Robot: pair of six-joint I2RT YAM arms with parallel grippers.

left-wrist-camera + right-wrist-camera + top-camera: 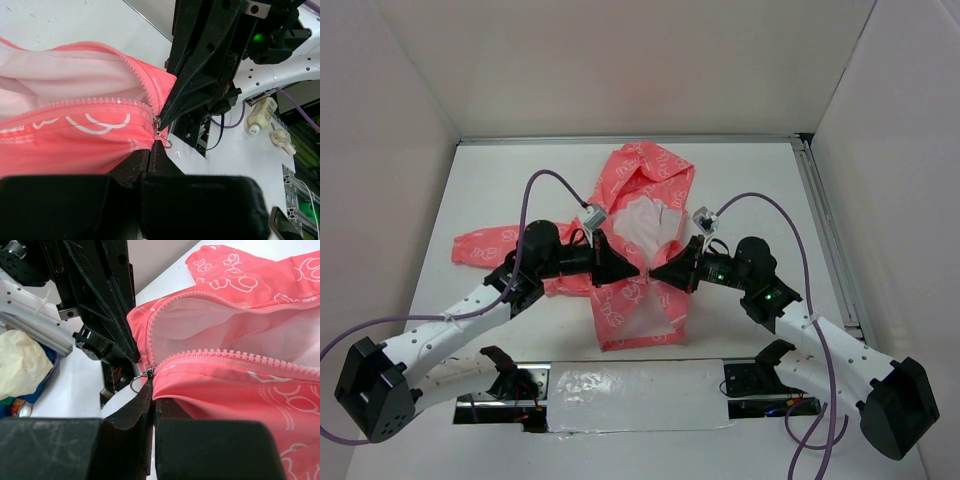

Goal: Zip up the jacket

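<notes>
Gripping jacket (620, 315) at mid-front, your hands meet tip to tip. Left hand (636, 270): fingers together, clamped on jacket fabric beside slider (149, 372). Right hand (657, 272): likewise pinched shut on jacket at slider. Jacket is mid-surface (500, 180) with its front held up off the table, hood (645, 165) at far side, front open above slider.

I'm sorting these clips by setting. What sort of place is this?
Probably a robotics lab test booth: plain white walls box in a white table, a left arm and right arm handle a jacket, and an aluminium rail runs along its right edge.
</notes>
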